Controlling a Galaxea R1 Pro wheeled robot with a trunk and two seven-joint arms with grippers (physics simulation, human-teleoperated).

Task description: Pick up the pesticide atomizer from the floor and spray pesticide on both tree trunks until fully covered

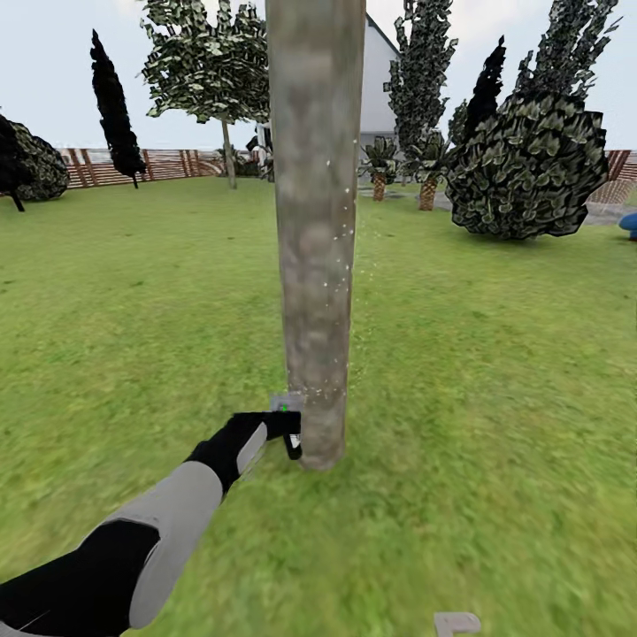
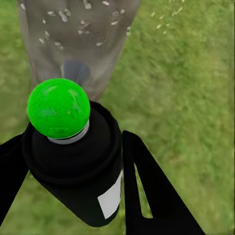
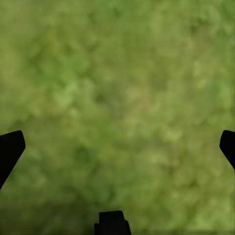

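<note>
The nearest tree trunk (image 1: 317,230), a thick grey-brown column, rises from the lawn straight ahead, dotted with tiny white specks along its right side. My left gripper (image 1: 287,435) reaches to its base, shut on the pesticide atomizer (image 1: 285,407). In the left wrist view the atomizer (image 2: 73,161) is a black bottle with a green round top and whitish label, held between the black fingers (image 2: 147,191) of the left gripper (image 2: 78,169) and pointing at the speckled trunk (image 2: 78,34). A second tree (image 1: 217,62) stands far back left. My right gripper (image 3: 117,147) hangs open over grass.
A brown slatted fence (image 1: 168,164) runs along the back. A big dark bush (image 1: 531,168), short palms (image 1: 380,172) and narrow dark trees (image 1: 113,106) stand beyond the trunk. A blue object (image 1: 630,221) sits at the right edge. Lawn surrounds the trunk.
</note>
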